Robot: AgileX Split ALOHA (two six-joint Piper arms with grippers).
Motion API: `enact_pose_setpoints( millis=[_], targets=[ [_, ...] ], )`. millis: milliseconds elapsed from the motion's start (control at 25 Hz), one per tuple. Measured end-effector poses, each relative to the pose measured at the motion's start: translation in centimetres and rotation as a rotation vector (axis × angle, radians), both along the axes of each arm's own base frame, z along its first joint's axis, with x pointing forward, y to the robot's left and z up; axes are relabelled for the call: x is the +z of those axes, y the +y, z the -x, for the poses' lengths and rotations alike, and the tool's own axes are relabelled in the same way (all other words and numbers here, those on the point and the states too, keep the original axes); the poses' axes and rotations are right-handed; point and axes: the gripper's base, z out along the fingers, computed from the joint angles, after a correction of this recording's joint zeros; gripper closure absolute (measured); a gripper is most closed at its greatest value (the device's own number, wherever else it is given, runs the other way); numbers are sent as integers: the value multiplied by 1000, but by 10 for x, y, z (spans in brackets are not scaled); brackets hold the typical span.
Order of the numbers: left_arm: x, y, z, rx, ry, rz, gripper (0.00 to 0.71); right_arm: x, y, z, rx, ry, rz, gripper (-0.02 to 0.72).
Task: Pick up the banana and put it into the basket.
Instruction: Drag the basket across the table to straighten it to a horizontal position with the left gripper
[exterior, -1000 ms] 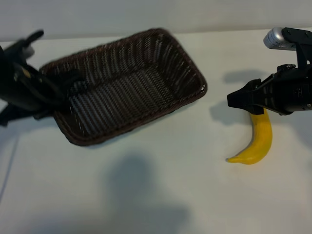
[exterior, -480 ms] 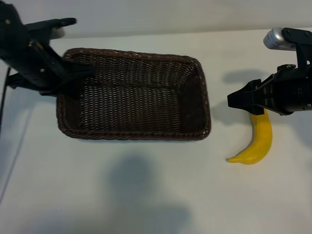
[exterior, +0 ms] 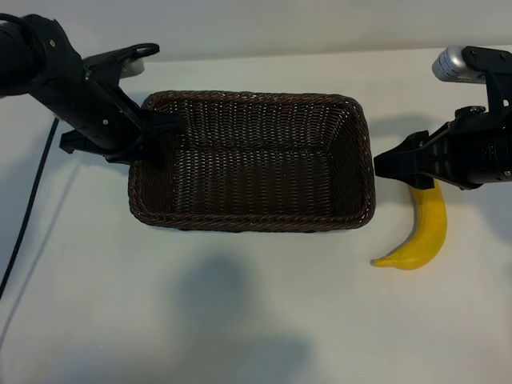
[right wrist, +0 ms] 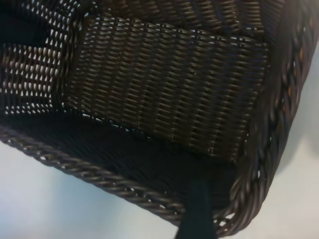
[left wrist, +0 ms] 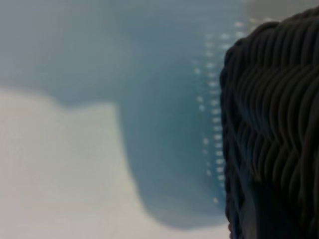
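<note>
Gripping basket (exterior: 254,162) rim seemingly, left end effector (exterior: 157,132), right end effector (exterior: 382,164) wide above banana (exterior: 422,230).

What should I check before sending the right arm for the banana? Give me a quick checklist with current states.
1. banana lying free on the table, outside the basket: ok.
2. basket interior free of objects: ok.
3. left gripper closed on the basket's left rim: ok.
4. right gripper holding nothing: ok.
5. Right gripper clear of the basket's right rim: cannot tell, they look very close.
6. Banana's upper end visible: not ok, the right gripper hides it.
</note>
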Motion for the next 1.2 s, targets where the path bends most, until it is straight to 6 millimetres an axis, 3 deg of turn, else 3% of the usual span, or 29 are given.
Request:
enact_pose_setpoints(
  millis=[640, 1000, 1200],
  targets=[
    [-11, 3, -4, -6, 0, -35, 541, 0, 0, 0, -4, 4, 3, 107],
    [-10, 5, -4, -17, -8, -55, 200, 0, 0, 0, -5, 4, 3, 107],
    [9, 7, 1, -36, -36, -66, 159, 0, 0, 0, -5, 4, 3, 107]
  ],
)
